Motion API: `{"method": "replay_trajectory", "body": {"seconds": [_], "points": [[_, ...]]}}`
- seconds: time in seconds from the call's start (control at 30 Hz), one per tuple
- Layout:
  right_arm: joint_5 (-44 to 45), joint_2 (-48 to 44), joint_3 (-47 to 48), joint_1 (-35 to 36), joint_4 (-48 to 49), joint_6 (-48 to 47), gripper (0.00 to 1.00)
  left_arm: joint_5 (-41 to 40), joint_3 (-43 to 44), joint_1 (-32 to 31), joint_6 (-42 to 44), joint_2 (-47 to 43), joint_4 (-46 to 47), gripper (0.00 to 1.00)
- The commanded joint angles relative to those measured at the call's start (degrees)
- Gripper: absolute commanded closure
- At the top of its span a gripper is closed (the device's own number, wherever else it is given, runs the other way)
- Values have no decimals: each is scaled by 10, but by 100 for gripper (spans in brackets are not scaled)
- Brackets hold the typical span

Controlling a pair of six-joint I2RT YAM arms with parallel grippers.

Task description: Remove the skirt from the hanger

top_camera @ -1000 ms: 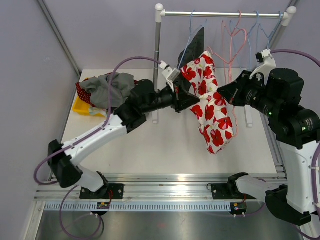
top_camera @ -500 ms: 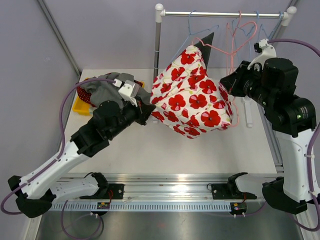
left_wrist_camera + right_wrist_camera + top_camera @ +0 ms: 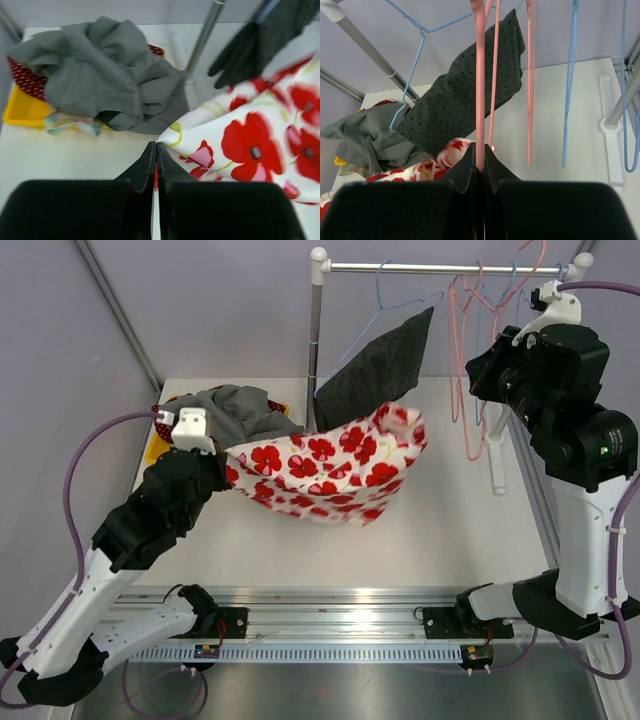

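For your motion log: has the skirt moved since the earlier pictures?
Yes. The skirt has moved left and down, away from the rail, toward the grey pile.

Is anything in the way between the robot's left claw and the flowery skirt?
Nothing visible is. The left gripper is pinched shut on the edge of the white skirt with red poppies. The skirt looks free of the thin pink hanger, which the right gripper holds.

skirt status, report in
Left gripper shut on skirt edge. Right gripper shut on pink hanger. Skirt looks clear of hanger, slung over table. Dark dotted garment hangs close behind.
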Motion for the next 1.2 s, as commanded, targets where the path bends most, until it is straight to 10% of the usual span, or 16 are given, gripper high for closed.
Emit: {"method": "replay_trajectory", "body": {"seconds": [0.0,0.67,0.77,0.93,1.17], "points": [[40,8,17,-1,23,-21,100,-42,44,37,16,-6,-22,100],[-15,62,-84,-1,113,-10,100,85,658,305,132,479,51,100],[-7,61,-95,-2,119,-17,100,74,642,334,125,522,70,100],[-12,67,-104,-1,131,-15,100,137,382,379,55,525,202,100],[-15,73,-85,-2,121,-12,100,182,456,403,8,691,134,100]]}}
